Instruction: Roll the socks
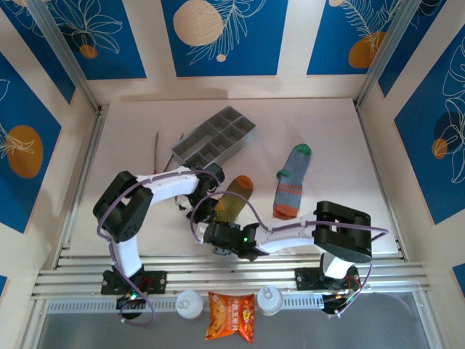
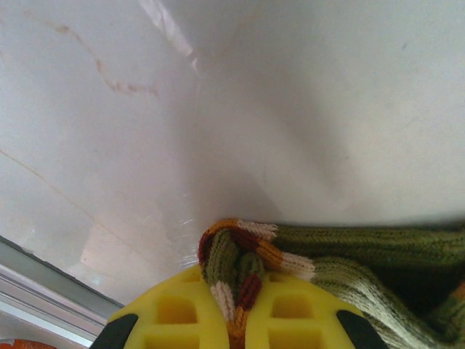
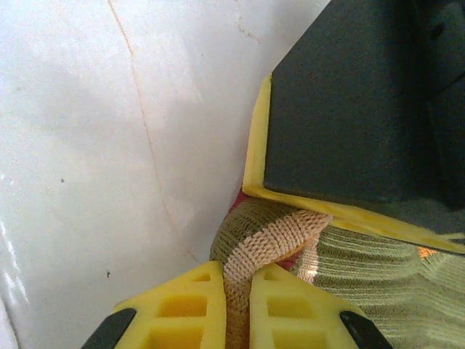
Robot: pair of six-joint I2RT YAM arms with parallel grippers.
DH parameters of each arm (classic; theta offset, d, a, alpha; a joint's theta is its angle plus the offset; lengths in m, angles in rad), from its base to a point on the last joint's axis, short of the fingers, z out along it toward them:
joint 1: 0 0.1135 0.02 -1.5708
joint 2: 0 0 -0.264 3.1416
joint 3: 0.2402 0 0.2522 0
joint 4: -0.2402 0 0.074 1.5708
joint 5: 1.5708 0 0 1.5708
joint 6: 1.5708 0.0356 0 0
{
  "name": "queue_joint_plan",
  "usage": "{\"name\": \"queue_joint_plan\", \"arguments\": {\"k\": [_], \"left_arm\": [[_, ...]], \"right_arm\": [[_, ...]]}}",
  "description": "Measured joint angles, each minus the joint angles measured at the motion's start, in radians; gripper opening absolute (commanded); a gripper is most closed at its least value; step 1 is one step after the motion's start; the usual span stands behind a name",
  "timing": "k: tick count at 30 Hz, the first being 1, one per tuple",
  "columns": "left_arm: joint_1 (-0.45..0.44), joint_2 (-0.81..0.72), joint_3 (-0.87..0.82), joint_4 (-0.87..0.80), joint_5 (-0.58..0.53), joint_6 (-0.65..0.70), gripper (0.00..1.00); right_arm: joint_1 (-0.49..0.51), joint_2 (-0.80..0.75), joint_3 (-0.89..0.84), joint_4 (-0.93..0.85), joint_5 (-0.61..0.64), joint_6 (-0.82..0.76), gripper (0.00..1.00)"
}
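The olive-brown sock (image 1: 235,196) lies in the near middle of the table, orange toe pointing away. Both grippers meet at its cuff end. In the left wrist view my left gripper (image 2: 236,294) is shut on the striped cuff (image 2: 236,251), and the olive body (image 2: 370,251) runs off to the right. In the right wrist view my right gripper (image 3: 236,298) pinches a cream band of the same cuff (image 3: 272,240), with the left gripper's dark body (image 3: 341,102) pressed close above it. From overhead, the left gripper (image 1: 216,207) and right gripper (image 1: 218,233) are almost touching. The grey-blue striped sock (image 1: 292,182) lies flat to the right, untouched.
A grey compartment tray (image 1: 218,138) stands behind the socks, with thin sticks (image 1: 156,149) to its left. A snack bag (image 1: 231,316) and two white bottles (image 1: 189,303) (image 1: 270,299) sit on the rail in front of the arm bases.
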Motion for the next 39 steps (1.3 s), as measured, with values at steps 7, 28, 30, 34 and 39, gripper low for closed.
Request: {"name": "queue_joint_plan", "arguments": {"k": [7, 28, 30, 34, 39], "left_arm": [[0.019, -0.008, -0.011, 0.017, 0.015, -0.008, 0.0], [0.052, -0.142, -0.089, 0.089, -0.083, -0.019, 0.7], [0.06, -0.159, -0.095, 0.1, -0.095, -0.008, 0.77], [0.071, -0.225, -0.117, 0.164, -0.114, 0.021, 0.83], [0.104, -0.349, -0.201, 0.301, -0.117, 0.106, 0.79]], "right_arm": [[-0.001, 0.01, 0.009, 0.001, -0.022, 0.056, 0.0], [-0.209, -0.002, -0.127, 0.311, -0.359, 0.518, 0.0], [-0.225, 0.003, -0.131, 0.327, -0.387, 0.533, 0.0], [-0.256, 0.004, -0.144, 0.353, -0.446, 0.558, 0.0], [-0.29, 0.01, -0.16, 0.389, -0.519, 0.586, 0.0]]}}
